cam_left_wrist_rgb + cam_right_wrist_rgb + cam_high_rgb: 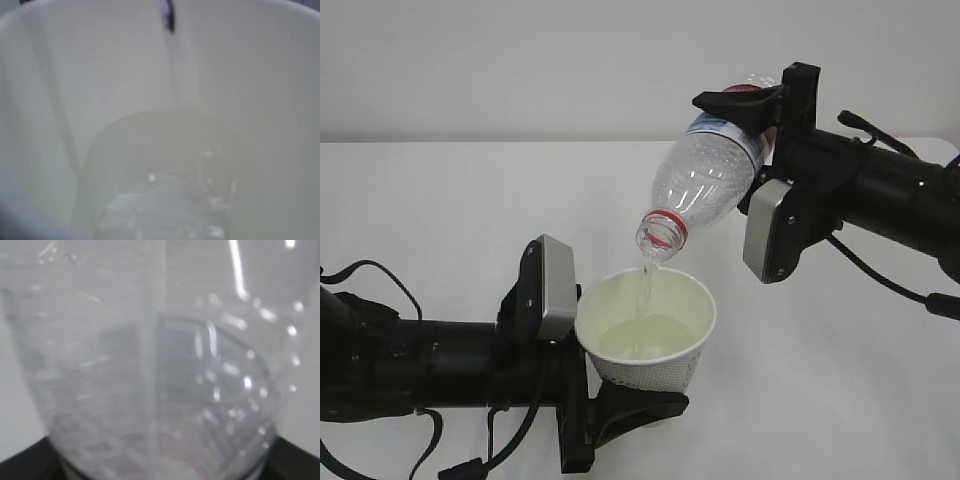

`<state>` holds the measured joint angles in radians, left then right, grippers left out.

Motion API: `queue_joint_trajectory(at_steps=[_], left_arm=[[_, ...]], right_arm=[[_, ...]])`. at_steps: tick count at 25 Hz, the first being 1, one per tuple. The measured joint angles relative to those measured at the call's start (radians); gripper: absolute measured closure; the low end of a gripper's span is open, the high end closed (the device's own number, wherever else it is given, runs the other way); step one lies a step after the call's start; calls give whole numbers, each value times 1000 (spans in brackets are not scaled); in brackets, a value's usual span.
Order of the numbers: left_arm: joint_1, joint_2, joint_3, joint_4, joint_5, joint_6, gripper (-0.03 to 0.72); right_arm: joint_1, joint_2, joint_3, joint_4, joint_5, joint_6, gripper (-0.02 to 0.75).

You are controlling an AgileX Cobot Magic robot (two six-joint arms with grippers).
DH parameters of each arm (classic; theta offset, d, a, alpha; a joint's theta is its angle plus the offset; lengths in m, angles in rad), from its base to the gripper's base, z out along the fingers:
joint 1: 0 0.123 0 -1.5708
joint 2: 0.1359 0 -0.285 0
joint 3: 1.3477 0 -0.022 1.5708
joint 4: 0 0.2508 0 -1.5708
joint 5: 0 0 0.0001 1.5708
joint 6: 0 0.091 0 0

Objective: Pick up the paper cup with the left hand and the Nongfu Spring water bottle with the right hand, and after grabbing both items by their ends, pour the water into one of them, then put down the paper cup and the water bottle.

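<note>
Left end effector (pixel 582 400) low, arm level, jaws clamped around load. Right end effector (pixel 760 130) raised, wrist rolled, jaws clamped likewise.

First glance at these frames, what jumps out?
The Nongfu Spring water bottle, tipped mouth-down at upper right in the right hand, sends a thin stream of water into the paper cup. The left hand holds that cup by its base at lower centre, above the white table.

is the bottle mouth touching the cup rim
Apart. The exterior view shows the tilted bottle with its mouth above the cup, white table visible between neck and rim; only the thin stream of water bridges the gap.
</note>
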<state>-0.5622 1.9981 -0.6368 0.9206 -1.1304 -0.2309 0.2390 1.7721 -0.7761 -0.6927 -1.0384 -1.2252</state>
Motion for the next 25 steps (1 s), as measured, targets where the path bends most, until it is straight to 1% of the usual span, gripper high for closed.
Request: queue_joint_trajectory(at_steps=[9,25], left_arm=[[0,0,0,26,0,0,179],[0,0,0,26,4,0,179]], right_arm=[[0,0,0,0,-26,-1,247],[0,0,-2,0,-27,-15,247]])
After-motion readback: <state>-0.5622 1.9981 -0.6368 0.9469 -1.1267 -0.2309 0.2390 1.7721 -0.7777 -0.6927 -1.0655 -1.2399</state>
